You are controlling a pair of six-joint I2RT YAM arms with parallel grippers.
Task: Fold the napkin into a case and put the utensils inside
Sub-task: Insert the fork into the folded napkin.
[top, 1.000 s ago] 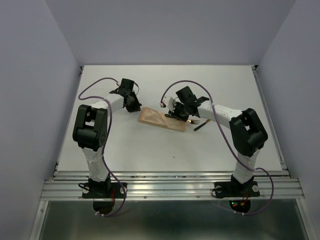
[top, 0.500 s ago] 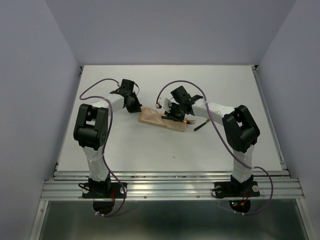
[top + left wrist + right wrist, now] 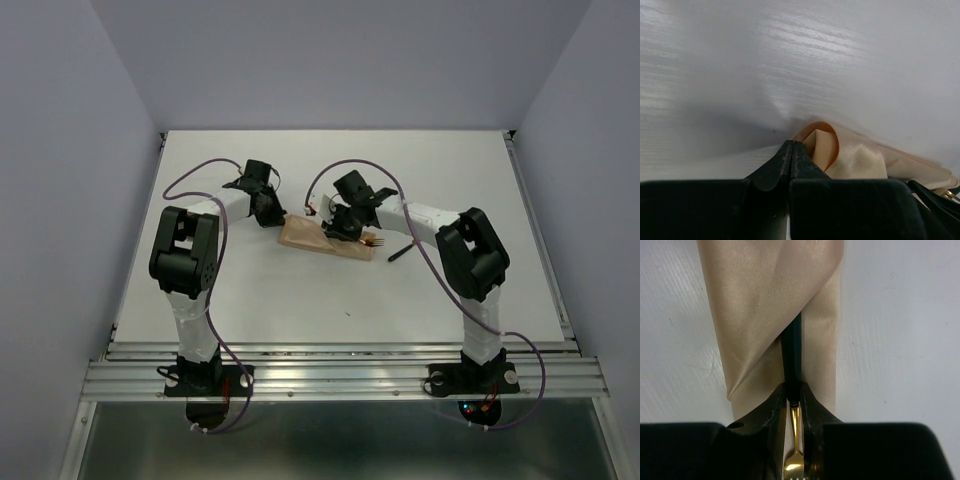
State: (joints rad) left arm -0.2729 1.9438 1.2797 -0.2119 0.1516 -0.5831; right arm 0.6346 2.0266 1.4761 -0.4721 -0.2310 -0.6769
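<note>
The right claw [image 3: 792, 401] is clamped narrow on the fork [image 3: 793, 357], gripping it at the neck where the gold head meets the dark handle. Over the last second this arm has carried the fork leftward along the surface [image 3: 300, 300]. From above, the gold tines now lie just at the right end of the case [image 3: 305, 238], where a second ago they sat clear of it. In the right wrist view the handle already runs under the diagonal flap of peach cloth, with its far tip hidden inside.

The left claw [image 3: 792, 150] has barely shifted. Its fingers are pressed together at the opposite end of the case, where the cloth rises in a small loop. It appears to be pinching that end to keep the pocket from sliding while the fork pushes in, though the exact bite on the cloth is hard to see.

So the folding looks finished and the insertion of the first utensil is well under way. The head, neck and part of the handle remain outside.

A second utensil [image 3: 400, 250], showing mostly its dark handle, has stayed where it was on the surface, just right of the case. It is not yet picked up. The likely risk is the fork dragging the thin cloth along and bunching the flap.
</note>
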